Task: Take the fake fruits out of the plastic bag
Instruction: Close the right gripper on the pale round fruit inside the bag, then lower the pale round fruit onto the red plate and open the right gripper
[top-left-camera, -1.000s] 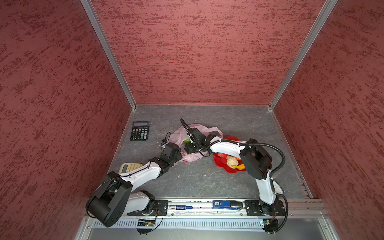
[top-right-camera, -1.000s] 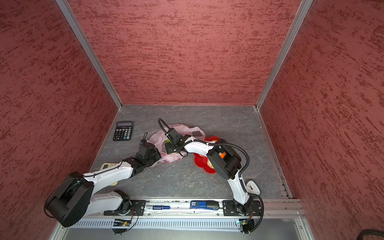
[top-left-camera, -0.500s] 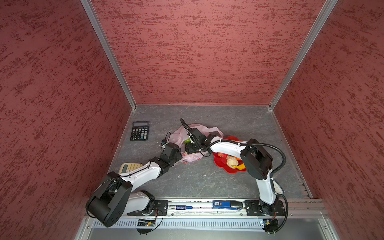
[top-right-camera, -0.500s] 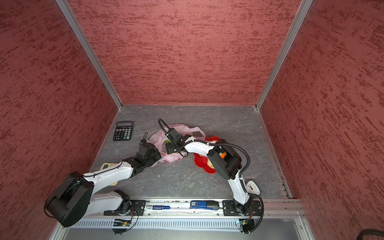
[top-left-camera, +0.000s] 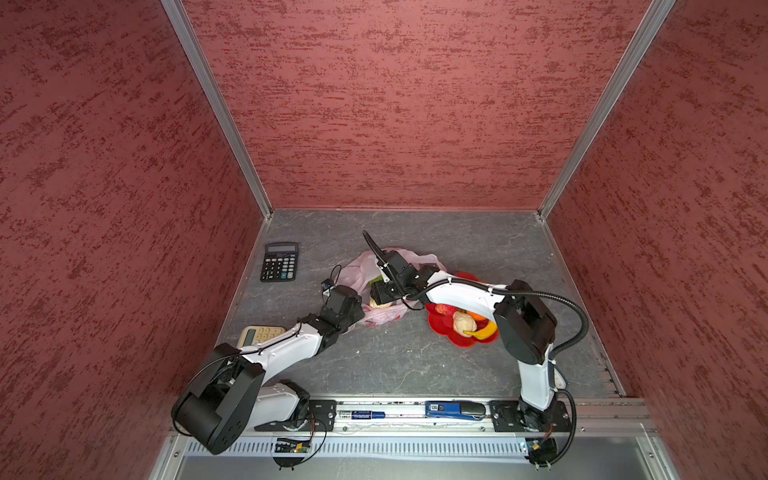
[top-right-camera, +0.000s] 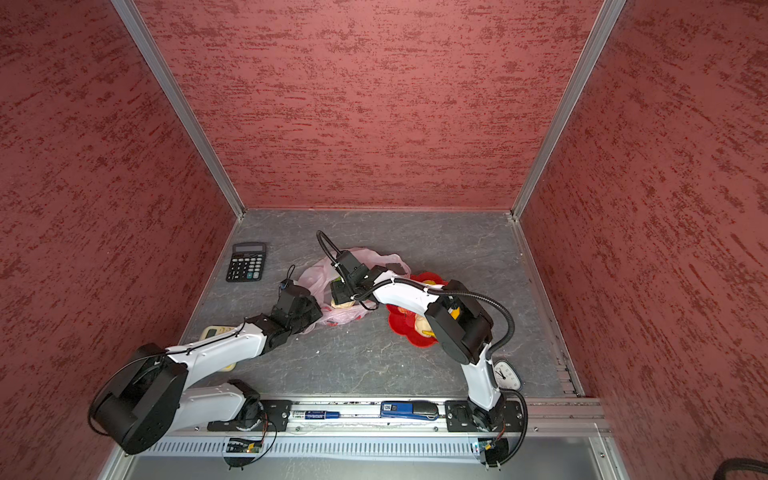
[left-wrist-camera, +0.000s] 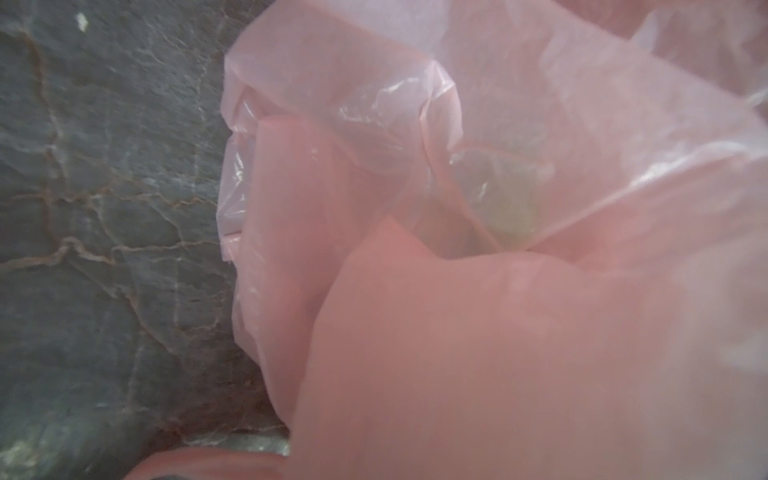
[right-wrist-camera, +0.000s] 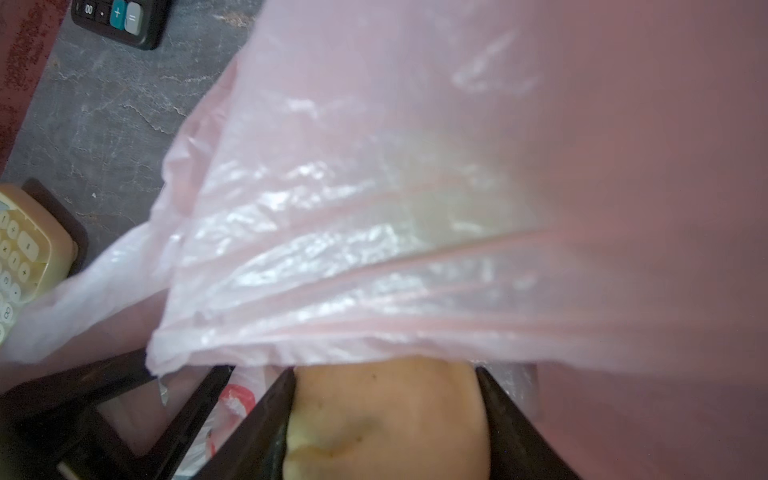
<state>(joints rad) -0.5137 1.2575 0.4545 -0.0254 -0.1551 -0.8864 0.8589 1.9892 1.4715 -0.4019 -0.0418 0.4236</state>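
- Gripping a cream, lumpy, glossy toy fruit (right-wrist-camera: 386, 415), the right gripper (right-wrist-camera: 384, 376) has one dark finger pressed against each flank of it, just under the hem of the thin, crinkly, translucent pale-pink plastic bag (top-left-camera: 359, 266).
- That plastic bag lies crumpled near the middle of the grey marbled surface (top-left-camera: 415, 361), a little toward its far edge. The cream fruit sits at the bag's near side, not yet clear of the film.
- The left gripper (top-left-camera: 359, 311) is clamped shut at the bag's near-left edge, apparently pinching film. Its fingers are hidden behind pink plastic in the wrist view.
- A bumpy green ball (top-left-camera: 376, 280) shows inside the bag, just beside the right gripper.
- The red flower-shaped plastic dish (top-left-camera: 440, 332), just right of the bag, already holds a second cream lump (top-left-camera: 463, 322) and a yellow banana (top-left-camera: 484, 331).
- The fruit looks light and rigid but glossy. Its lumps could let it twist between flat fingers, so a hold across its widest middle, as now, seems safest.
- The film is limp, nearly weightless and clingy, and is likely to drag along with the fruit. It is best held at the hem or a handle and kept taut, away from the fruit.
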